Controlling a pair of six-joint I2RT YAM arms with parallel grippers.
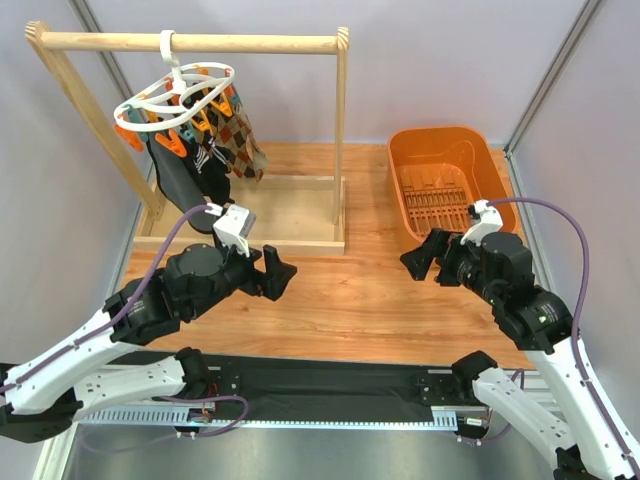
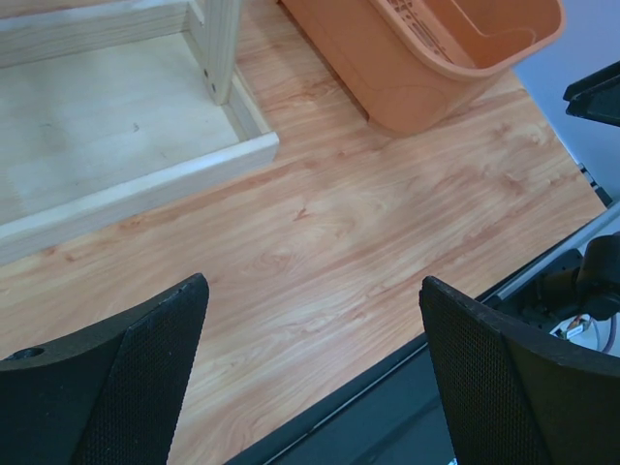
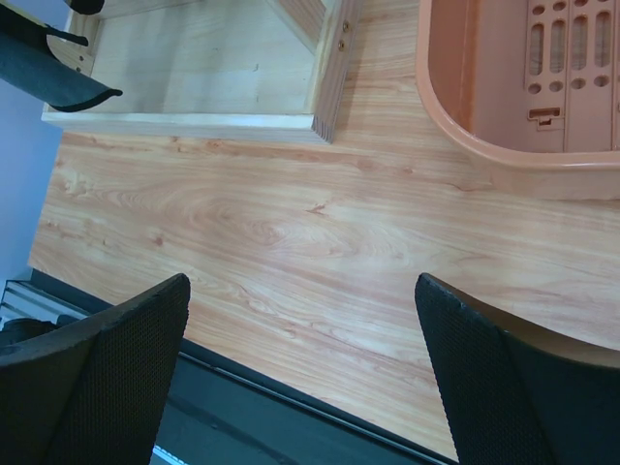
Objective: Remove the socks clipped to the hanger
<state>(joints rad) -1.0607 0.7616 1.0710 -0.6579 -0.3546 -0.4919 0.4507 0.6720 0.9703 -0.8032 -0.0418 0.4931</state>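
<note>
The white ring hanger (image 1: 172, 92) hooks over the wooden rail at the back left, with orange clips under it. Socks hang from the clips: a plain black one (image 1: 180, 180) and an argyle one (image 1: 238, 135) with brown and tan diamonds. My left gripper (image 1: 277, 271) is open, high over the table, to the right of and nearer than the socks. Its fingers (image 2: 145, 378) hold nothing. My right gripper (image 1: 418, 257) is open too, beside the orange basket, with bare wood between its fingers (image 3: 116, 378).
A wooden rail frame (image 1: 340, 140) with a base tray (image 1: 290, 205) stands at the back left. An orange plastic basket (image 1: 440, 140) sits at the back right. A black strip runs along the table's near edge (image 1: 330, 385). Grey walls enclose both sides.
</note>
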